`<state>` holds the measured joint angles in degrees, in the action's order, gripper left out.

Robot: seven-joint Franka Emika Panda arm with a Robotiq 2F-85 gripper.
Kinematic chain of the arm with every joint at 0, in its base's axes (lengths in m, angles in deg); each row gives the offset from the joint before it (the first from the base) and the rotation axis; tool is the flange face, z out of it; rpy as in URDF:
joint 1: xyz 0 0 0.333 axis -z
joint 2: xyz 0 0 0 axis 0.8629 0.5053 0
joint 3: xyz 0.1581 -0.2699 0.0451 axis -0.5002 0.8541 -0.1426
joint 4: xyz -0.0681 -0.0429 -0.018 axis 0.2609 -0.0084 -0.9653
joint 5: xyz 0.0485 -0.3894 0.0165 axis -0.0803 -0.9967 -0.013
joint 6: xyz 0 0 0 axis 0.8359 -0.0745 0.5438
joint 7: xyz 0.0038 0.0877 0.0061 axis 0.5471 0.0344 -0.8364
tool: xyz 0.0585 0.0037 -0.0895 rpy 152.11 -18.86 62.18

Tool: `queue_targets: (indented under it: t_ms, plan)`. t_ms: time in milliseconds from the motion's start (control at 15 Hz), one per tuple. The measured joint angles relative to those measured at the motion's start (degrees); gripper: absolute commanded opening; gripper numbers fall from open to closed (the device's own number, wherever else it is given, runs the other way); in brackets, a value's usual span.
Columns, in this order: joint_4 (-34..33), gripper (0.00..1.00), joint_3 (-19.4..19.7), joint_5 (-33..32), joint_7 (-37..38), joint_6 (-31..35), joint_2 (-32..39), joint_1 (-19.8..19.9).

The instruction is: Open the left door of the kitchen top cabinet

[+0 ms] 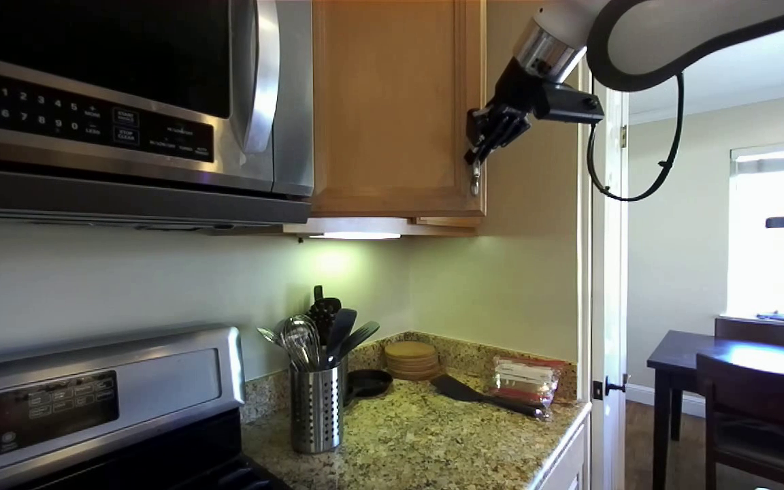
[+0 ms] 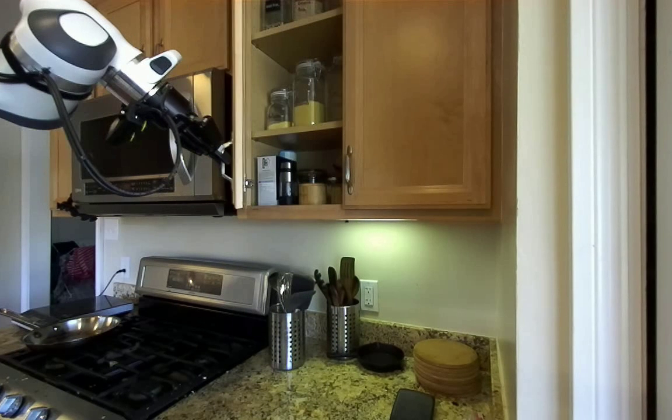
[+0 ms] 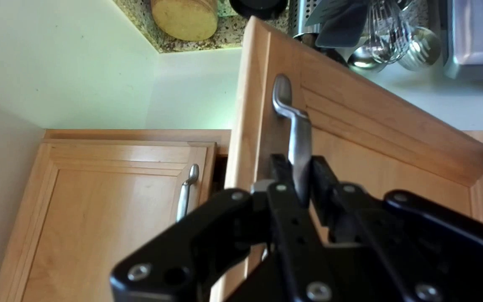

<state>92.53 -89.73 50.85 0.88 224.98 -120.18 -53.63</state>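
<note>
The fingers grip the silver handle of the left door from both sides, so the pull should follow its swinging arc without twisting.

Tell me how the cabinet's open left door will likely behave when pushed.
The left door should swing rather than slide, given the hinge at its edge. Its framed wood build looks rigid, so it probably won't flex. With the gripper holding its handle, it likely won't swing freely.
</note>
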Motion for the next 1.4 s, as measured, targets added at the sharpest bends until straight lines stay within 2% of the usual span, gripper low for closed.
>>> queue_targets:
  t_ms: [133, 200, 267, 533, 867, 1067, 1400]
  plan:
    - [0.22, 0.09, -0.54, 2.60, -2.57, -2.14, -1.66, -1.46]
    - [0.25, 0.41, -0.76, 3.71, -3.89, -3.08, -2.31, -2.31]
    - [0.28, 0.42, -0.90, 4.88, -5.24, -3.91, -2.97, -3.31]
    - [0.08, 0.66, -0.72, 9.16, -12.09, -4.12, -3.45, -7.53]
    - [-0.21, 0.98, 4.08, 14.96, -24.00, -5.07, -1.96, -10.74]
    - [-0.30, 1.00, 6.67, 15.59, -28.24, -8.65, -0.44, -10.85]
    - [-0.31, 1.00, 9.20, 15.52, -31.27, -14.41, 0.35, -10.33]
